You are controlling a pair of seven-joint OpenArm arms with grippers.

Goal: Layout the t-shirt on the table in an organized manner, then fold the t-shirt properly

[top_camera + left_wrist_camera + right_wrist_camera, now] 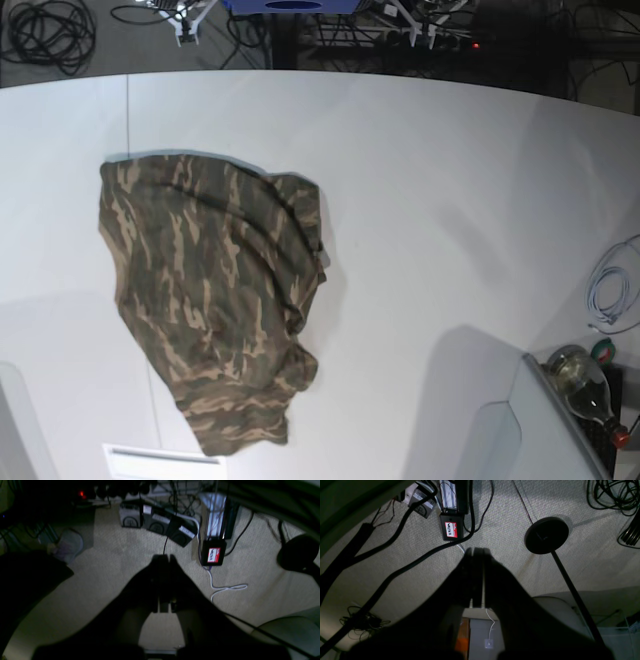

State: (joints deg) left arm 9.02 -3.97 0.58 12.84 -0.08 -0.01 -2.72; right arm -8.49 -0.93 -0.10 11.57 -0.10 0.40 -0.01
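Base view: the t-shirt (215, 300) is seen bunched and rumpled on the table (440, 200), across the thin dark seam line (128, 110). Both the left gripper (165, 557) and right gripper (476, 551) are closed on nothing (pointed at carpet, off the table). Corners should probably be pinched first, then pulled flat.

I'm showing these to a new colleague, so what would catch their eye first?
The camouflage t-shirt, lying crumpled on the left side of the white table in the base view. Next, in each wrist view, a dark shut hand, left and right, hanging over carpet strewn with cables, near a black box with a red-and-white name sticker.
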